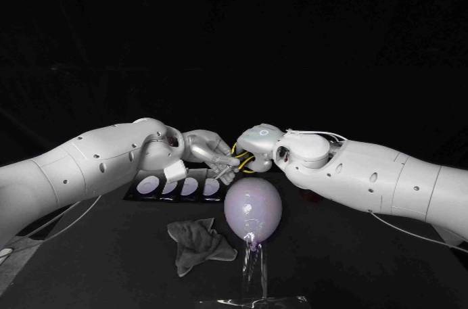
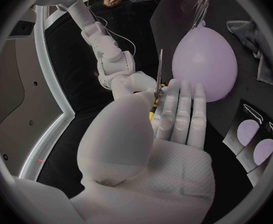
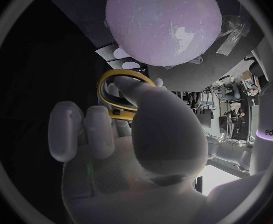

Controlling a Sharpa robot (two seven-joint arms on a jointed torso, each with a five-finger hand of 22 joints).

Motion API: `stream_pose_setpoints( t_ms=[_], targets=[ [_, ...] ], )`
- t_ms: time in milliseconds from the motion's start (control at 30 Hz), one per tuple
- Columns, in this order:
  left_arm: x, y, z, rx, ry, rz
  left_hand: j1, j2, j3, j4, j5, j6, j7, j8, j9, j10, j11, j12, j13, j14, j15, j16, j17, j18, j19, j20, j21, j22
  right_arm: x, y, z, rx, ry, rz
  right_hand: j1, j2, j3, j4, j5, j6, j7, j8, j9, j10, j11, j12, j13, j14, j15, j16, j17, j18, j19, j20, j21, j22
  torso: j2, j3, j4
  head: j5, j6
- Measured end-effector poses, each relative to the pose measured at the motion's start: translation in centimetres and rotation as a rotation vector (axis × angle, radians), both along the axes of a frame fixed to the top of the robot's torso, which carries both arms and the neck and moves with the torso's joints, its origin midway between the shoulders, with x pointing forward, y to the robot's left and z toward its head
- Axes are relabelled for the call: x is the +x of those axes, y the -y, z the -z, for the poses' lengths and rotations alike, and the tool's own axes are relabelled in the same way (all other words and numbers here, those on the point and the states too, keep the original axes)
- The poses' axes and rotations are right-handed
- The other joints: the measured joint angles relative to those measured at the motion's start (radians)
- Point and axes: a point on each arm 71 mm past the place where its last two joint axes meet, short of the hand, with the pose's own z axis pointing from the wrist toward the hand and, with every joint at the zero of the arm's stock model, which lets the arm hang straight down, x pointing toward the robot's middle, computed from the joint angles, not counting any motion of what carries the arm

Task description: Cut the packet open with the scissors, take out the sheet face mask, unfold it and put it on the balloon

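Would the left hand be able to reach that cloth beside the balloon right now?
Probably yes. The cloth lies uncovered on the left arm's side of the balloon. But the left hand is up by the scissors that the right hand holds, so it would have to come down first.

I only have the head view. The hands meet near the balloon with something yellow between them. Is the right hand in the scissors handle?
Observer: Yes. The right wrist view shows the right hand with its thumb tip inside a yellow loop of the scissors.
Operator: Blades open or closed?
Observer: Closed, in the left wrist view: the blades make one thin line.
Operator: Is the other hand gripping them?
Observer: I cannot tell; the left hand has its fingers straight alongside the blades.
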Motion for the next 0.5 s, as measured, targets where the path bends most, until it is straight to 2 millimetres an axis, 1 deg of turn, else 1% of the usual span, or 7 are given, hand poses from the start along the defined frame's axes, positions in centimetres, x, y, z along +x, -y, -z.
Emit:
stream_pose_setpoints(
  t_ms=[133,167,267,333,400,467,500],
  targets=[
    [-0.06,0.07,-0.02,-0.001,-0.002,0.004,0.000,0.000,0.000,0.000,0.000,0.000,0.000,0.000,0.012,0.000,0.000,0.000,0.000,-0.001,0.000,0.000,0.000,0.000,0.000,0.000,0.000,0.000,0.00,0.06,0.05,0.011,-0.012,0.004,0.012,0.024,0.003,-0.003,0.000,0.023,-0.020,0.022,0.016,0.005,-0.005,0.026,0.013,0.002,-0.017,0.000,-0.006,0.000,0.009,-0.009,0.004,0.000,0.000,-0.0004,0.0003,0.000,0.000],
    [-0.07,0.10,-0.02,-0.002,-0.002,0.004,0.000,0.000,0.000,0.000,0.000,0.000,0.000,0.000,0.012,0.000,0.000,0.000,0.000,-0.001,-0.001,0.000,0.000,0.000,0.000,0.000,0.000,0.000,0.01,0.07,0.05,0.013,-0.014,0.005,0.016,0.031,0.006,-0.005,0.000,0.030,-0.026,0.030,0.022,0.010,-0.010,0.034,0.018,0.002,-0.024,0.000,-0.007,0.000,0.010,-0.015,0.004,0.000,0.000,-0.0007,0.0006,-0.001,0.000],
    [-0.10,0.18,-0.03,-0.006,-0.006,0.007,0.000,0.000,0.000,0.000,0.000,0.000,0.000,0.000,0.032,0.000,0.000,0.000,0.000,-0.004,0.000,0.000,0.000,0.000,0.000,0.000,0.000,0.000,0.02,0.10,0.06,0.018,-0.019,0.009,0.025,0.042,0.009,-0.010,-0.005,0.046,-0.039,0.043,0.037,0.011,-0.011,0.079,0.042,0.001,-0.037,0.000,-0.011,-0.001,0.007,-0.031,0.004,0.000,0.000,-0.0010,0.0012,-0.001,0.000],
    [-0.11,0.21,-0.03,-0.009,-0.009,0.007,0.000,0.000,0.000,0.000,0.000,0.000,0.000,0.000,0.057,0.000,0.000,0.000,0.000,-0.004,0.000,0.000,0.001,0.000,0.000,0.000,0.000,0.000,0.03,0.13,0.06,0.020,-0.021,0.013,0.026,0.049,-0.001,-0.020,-0.005,0.046,-0.044,0.053,0.049,0.011,-0.011,0.140,0.075,0.002,-0.047,0.000,-0.013,-0.001,0.012,-0.039,0.009,0.000,0.000,-0.0012,0.0013,-0.001,0.000],
    [-0.12,0.25,-0.02,-0.012,-0.012,0.006,0.000,0.000,0.000,0.000,0.000,0.000,0.000,0.000,0.086,0.000,0.001,0.000,0.000,-0.004,0.000,0.000,0.001,0.000,0.000,0.000,0.000,0.000,0.05,0.16,0.07,0.022,-0.023,0.018,0.021,0.060,-0.008,-0.027,-0.007,0.044,-0.064,0.067,0.055,0.004,-0.018,0.188,0.148,0.002,-0.060,0.000,-0.005,-0.001,0.018,-0.051,0.017,0.000,0.000,-0.0013,0.0015,-0.001,-0.001],
    [-0.13,0.29,-0.02,-0.015,-0.015,0.006,0.000,0.000,0.000,0.000,0.000,0.000,0.000,0.000,0.092,0.000,0.001,0.000,0.000,-0.004,0.000,0.000,0.001,0.000,0.000,0.000,0.000,0.000,0.07,0.19,0.09,0.022,-0.024,0.024,0.018,0.062,-0.009,-0.028,-0.007,0.040,-0.069,0.078,0.055,0.002,-0.020,0.204,0.284,0.002,-0.063,0.012,0.020,-0.001,0.025,-0.058,0.031,-0.001,0.000,-0.0013,0.0014,0.000,-0.001],
    [-0.14,0.31,-0.02,-0.017,-0.018,0.005,-0.002,0.003,0.000,0.000,0.000,0.000,0.000,0.000,0.094,0.000,0.001,0.000,0.000,-0.005,0.000,0.000,0.001,0.000,0.000,0.000,0.000,0.001,0.08,0.20,0.11,0.022,-0.025,0.027,0.013,0.068,-0.010,-0.029,-0.008,0.038,-0.071,0.084,0.055,0.002,-0.020,0.208,0.406,0.002,-0.063,0.024,0.045,-0.009,0.029,-0.062,0.039,-0.001,0.000,-0.0013,0.0014,0.000,-0.001]
  ],
)
